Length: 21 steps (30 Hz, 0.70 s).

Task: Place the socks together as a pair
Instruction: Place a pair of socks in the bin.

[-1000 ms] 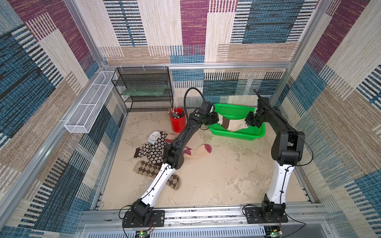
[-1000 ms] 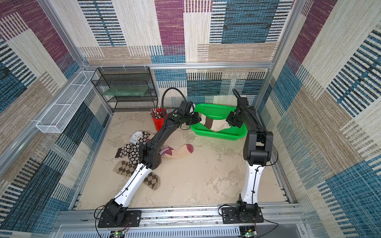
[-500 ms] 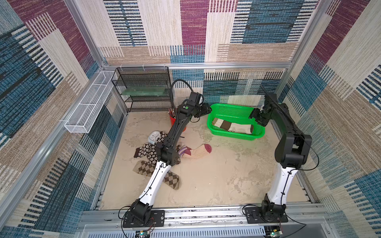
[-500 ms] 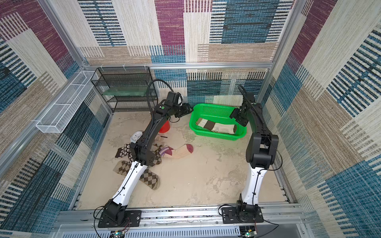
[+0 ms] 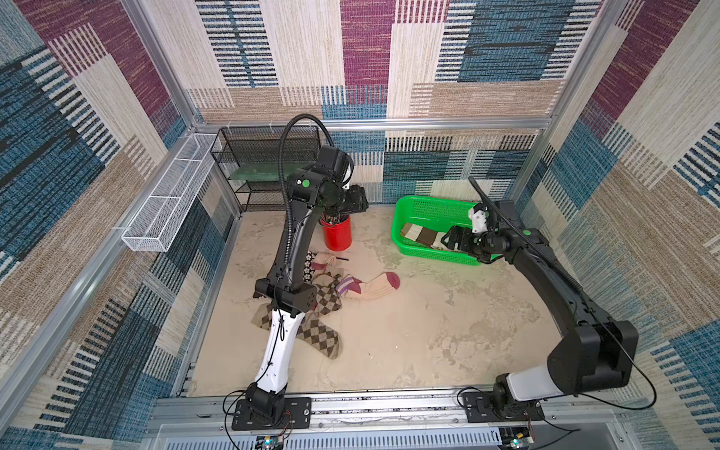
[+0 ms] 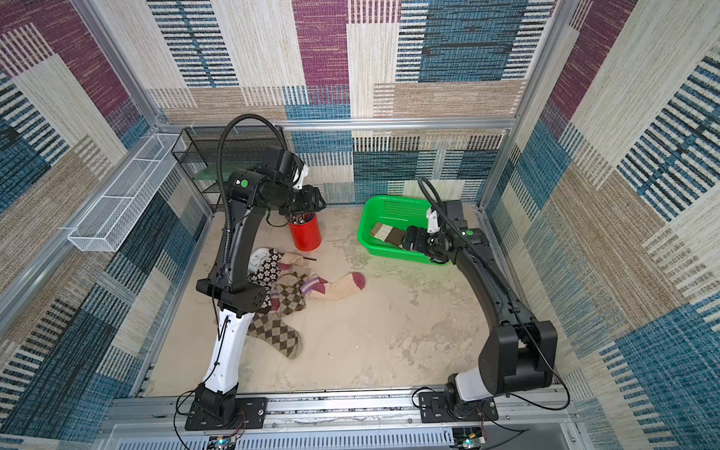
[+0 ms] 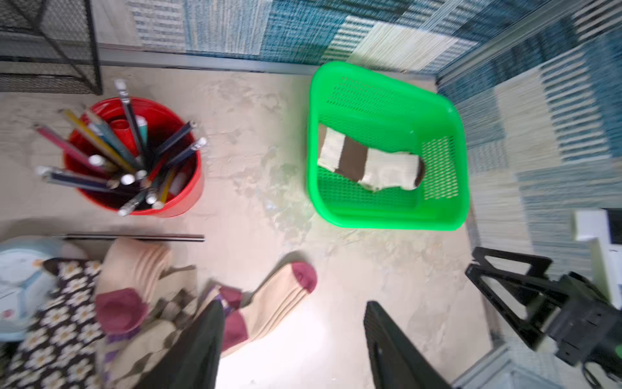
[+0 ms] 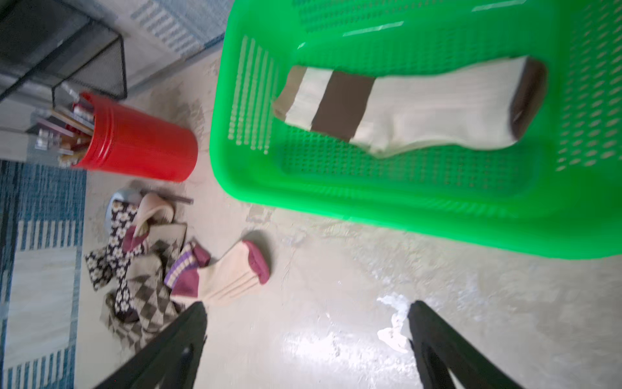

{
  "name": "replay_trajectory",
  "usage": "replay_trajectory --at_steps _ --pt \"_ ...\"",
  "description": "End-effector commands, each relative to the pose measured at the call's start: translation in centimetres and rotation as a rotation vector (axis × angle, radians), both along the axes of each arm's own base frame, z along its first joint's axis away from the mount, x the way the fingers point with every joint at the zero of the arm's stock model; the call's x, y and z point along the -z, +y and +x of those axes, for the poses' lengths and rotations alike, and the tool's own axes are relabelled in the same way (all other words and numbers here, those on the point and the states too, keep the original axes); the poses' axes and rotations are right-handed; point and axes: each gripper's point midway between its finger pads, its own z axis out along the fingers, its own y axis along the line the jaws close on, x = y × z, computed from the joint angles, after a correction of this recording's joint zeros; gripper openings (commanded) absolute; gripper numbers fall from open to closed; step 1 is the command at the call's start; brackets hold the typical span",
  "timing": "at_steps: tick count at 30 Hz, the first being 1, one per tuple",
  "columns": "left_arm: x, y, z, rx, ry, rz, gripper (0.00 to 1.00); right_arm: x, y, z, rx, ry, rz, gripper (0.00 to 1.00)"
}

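My left fingers stand apart with nothing between them, high over the red cup of pencils. My right fingers are spread wide and empty too, near the front rim of the green basket. The cream-and-brown socks lie flat inside that basket, seemingly one on the other. The rest sit tangled on the surface by my left arm: argyle socks, a flowered sock, and beige socks with maroon toes, one stretched free, one folded into the heap. Going down for those, I reckon I could clip the cup and spill pencils, or pinch through two layers and drag an argyle sock along, since they overlap
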Motion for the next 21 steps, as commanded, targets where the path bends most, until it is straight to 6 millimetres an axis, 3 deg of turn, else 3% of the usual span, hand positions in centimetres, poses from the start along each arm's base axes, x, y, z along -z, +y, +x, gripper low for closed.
replay_trajectory --at_steps 1,7,10,13,16,21 --pt "1.7 3.5 -5.4 0.02 0.175 0.166 0.66 0.0 2.6 -1.7 -0.054 -0.055 0.073 0.96" --pt "4.6 4.8 -7.9 0.007 0.338 0.228 0.66 2.8 7.2 -4.4 -0.128 -0.003 0.145 0.96" --pt "6.4 5.2 -9.6 -0.035 0.351 0.104 0.66 4.3 9.0 -4.4 -0.162 0.037 0.134 0.95" --pt "8.8 6.4 -11.1 -0.113 0.321 -0.012 0.68 5.9 11.1 -3.9 -0.212 0.067 0.134 0.94" --pt "11.9 6.3 -12.7 -0.115 0.37 -0.038 0.67 8.2 12.8 -2.8 -0.25 0.103 0.092 0.92" --pt "15.8 5.7 -11.9 -0.134 0.366 -0.082 0.65 12.0 14.4 0.1 -0.254 0.137 -0.008 0.83"
